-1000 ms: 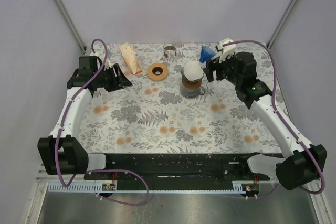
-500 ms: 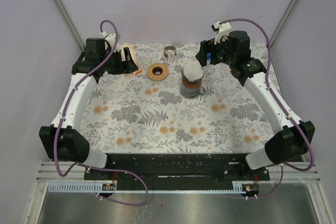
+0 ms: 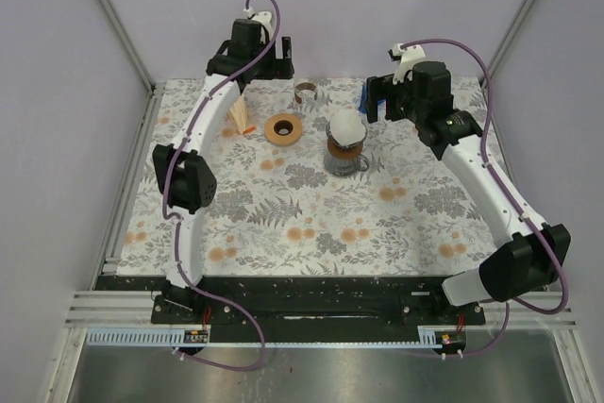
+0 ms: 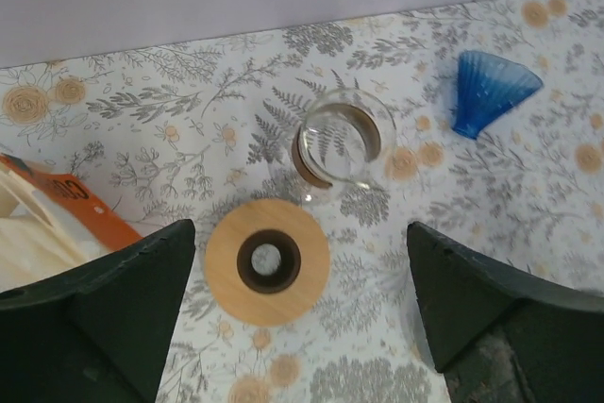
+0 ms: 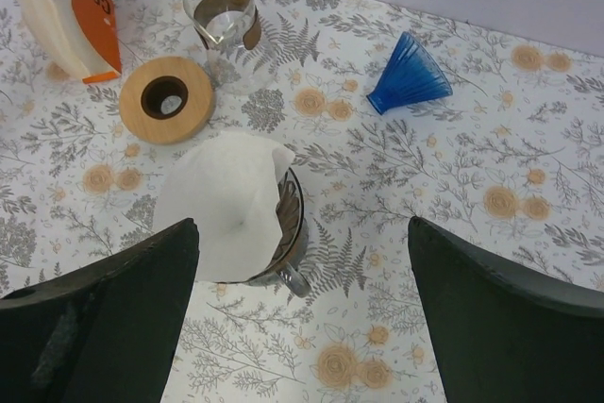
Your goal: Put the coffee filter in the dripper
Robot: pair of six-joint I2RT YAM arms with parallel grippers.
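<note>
Filter (image 5: 225, 197) sits in the dripper (image 5: 291, 207), below and between the right gripper's (image 5: 302, 224) wide-spread, empty fingers. In 1 second that gripper has moved only a little, while the left gripper (image 4: 299, 230), fingers also spread and empty, swung away to above a ring (image 4: 267, 261). Placement looks done.

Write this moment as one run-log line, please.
left tool: open, empty | right tool: open, empty | filter: atop carafe | dripper: upright, filter inside
</note>
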